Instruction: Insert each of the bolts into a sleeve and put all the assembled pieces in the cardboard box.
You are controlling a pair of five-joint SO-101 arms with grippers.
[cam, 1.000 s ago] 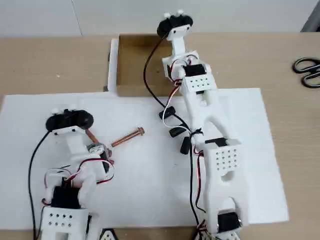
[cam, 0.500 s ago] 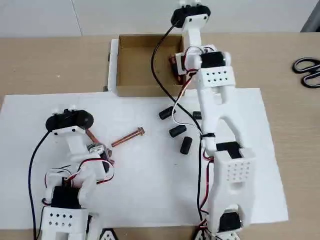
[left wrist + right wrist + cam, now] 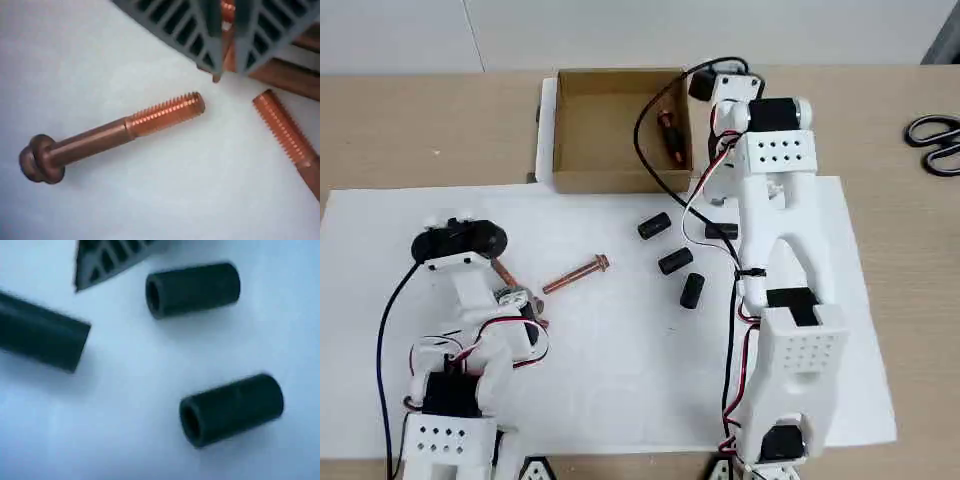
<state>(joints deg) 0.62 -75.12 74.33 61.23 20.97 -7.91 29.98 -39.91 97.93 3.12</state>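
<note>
Left gripper [image 3: 223, 67]: jaws almost together, thin slit.
Loose copper threaded bolt [image 3: 576, 274]: 3 o'clock of left gripper, apart.
Right gripper [image 3: 82, 282]: state can't tell; above black cylindrical sleeves [image 3: 675, 262].
Brown cardboard box [image 3: 610, 182]: sleeved bolt [image 3: 669, 132] inside, by its 3 o'clock wall.

Nothing readable here tbh. No text, labels or numbers I can make out on the cardboard box [image 3: 605, 120], the bolts [image 3: 115, 137] or the sleeves [image 3: 192, 289] beside the box.
</note>
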